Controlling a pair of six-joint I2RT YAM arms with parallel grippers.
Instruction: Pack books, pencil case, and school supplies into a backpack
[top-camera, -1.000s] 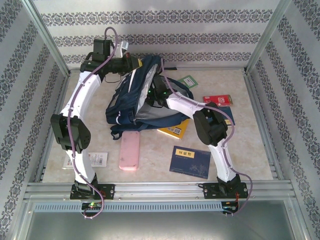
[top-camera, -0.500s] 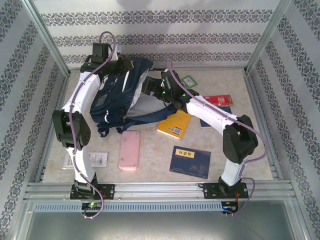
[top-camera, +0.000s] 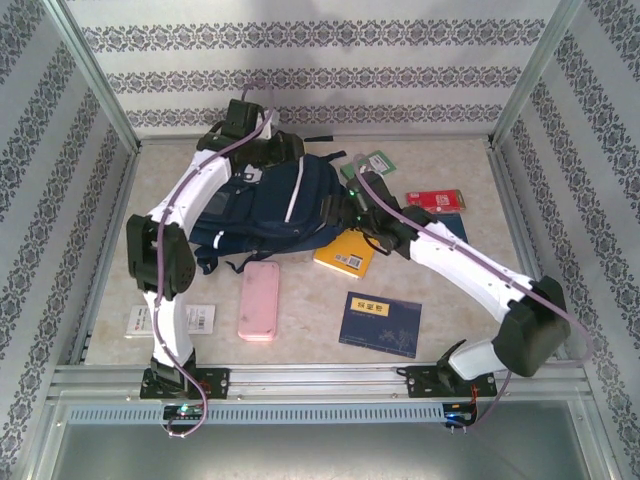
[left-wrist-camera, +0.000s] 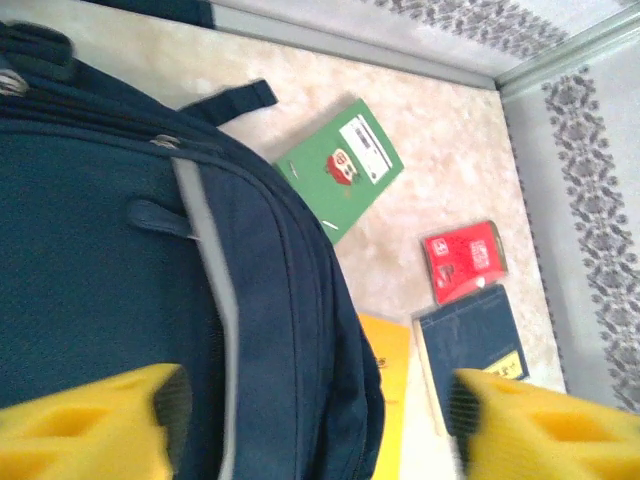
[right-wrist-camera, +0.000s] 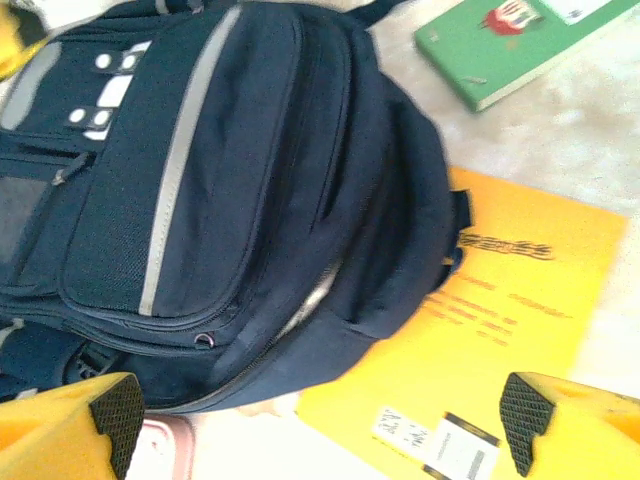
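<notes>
At the table's near-left corner a white packet lies flat, partly behind the left arm. The left gripper hangs over the far end of the backpack. Its yellow fingers are spread wide, with nothing gripped between them. The backpack lies flat on the far-left half of the table, pockets up and straps trailing at its near edge. Just near of it lies a pink case, lengthwise and untouched. The backpack's near-right edge overlaps a corner of the yellow book, which lies on the table. A navy book sits nearer the arm bases, apart from the rest. The right gripper hovers above the seam where backpack and yellow book meet. Its fingers are likewise wide apart and empty. By the backpack's far-right corner lies the green booklet. Farther right is the red booklet, and a second navy book lies just near of it, beside the yellow book and partly under the right arm in the top view.
</notes>
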